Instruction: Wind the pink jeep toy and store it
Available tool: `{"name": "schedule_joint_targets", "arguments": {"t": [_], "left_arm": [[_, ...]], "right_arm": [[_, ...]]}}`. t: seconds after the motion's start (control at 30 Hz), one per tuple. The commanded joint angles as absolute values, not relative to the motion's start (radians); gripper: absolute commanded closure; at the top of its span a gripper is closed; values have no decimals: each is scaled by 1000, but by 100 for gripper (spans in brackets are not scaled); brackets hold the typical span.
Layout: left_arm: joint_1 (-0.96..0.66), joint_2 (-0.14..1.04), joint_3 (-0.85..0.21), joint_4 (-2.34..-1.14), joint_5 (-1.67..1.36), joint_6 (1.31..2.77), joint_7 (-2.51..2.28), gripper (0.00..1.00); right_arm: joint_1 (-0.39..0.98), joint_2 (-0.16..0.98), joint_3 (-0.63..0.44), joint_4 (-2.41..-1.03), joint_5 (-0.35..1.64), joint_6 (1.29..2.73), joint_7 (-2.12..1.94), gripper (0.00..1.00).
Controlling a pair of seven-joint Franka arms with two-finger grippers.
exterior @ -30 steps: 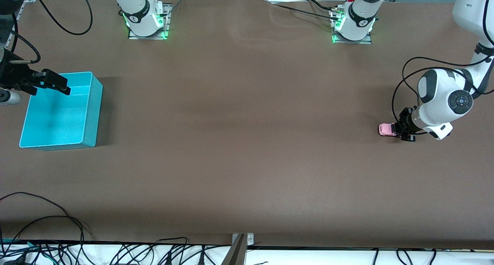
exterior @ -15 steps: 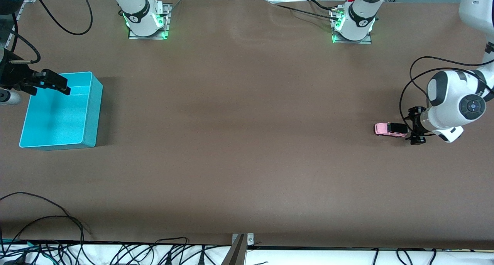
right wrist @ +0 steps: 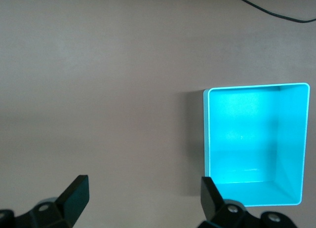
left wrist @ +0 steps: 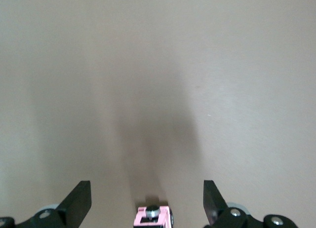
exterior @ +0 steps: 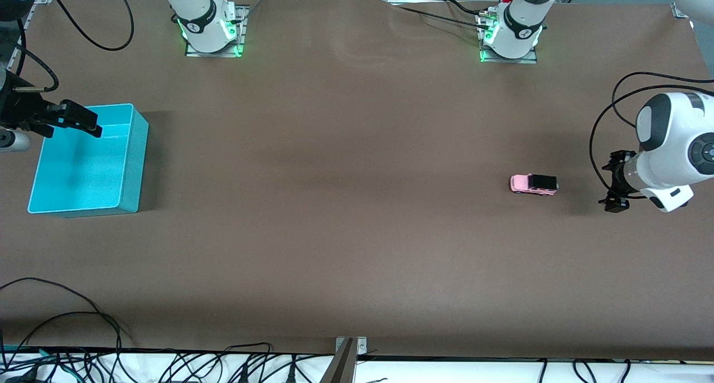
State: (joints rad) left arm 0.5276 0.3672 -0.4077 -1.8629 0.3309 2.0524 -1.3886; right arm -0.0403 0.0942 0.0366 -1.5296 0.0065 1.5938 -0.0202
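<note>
Pink jeep toy sits free on the counter, well apart from the turquoise bin — left claw just beside the jeep, spread, empty; right claw waits over the bin, spread for receiving.

Pink jeep toy: pale pink body, black roof, dark wheels, sits just off the black left gripper. Turquoise bin, lighter inside, under the black right gripper. Table plain matte brown. Arms white with black joints, green lights at the bases.
</note>
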Motion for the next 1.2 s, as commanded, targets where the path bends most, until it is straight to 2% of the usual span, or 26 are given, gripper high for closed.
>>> {"name": "schedule_joint_targets", "arguments": {"t": [0.0, 0.27, 0.57, 1.03, 1.17], "left_arm": [[537, 325, -425, -1790, 275, 1970, -1235, 0], [537, 267, -425, -1717, 198, 1911, -980, 0], [528, 265, -433, -1569, 198, 1757, -594, 0], [525, 267, -459, -1439, 155, 1658, -160, 0], [526, 267, -494, -1414, 149, 1640, -114, 0]], "right_arm": [[-38, 97, 37, -1517, -5, 1589, -26, 0], [-38, 98, 37, -1517, -5, 1589, -26, 0], [-38, 97, 37, -1517, -5, 1591, -26, 0], [-40, 97, 37, -1516, -3, 1591, -26, 0], [-40, 97, 35, -1514, -3, 1592, -26, 0]]}}
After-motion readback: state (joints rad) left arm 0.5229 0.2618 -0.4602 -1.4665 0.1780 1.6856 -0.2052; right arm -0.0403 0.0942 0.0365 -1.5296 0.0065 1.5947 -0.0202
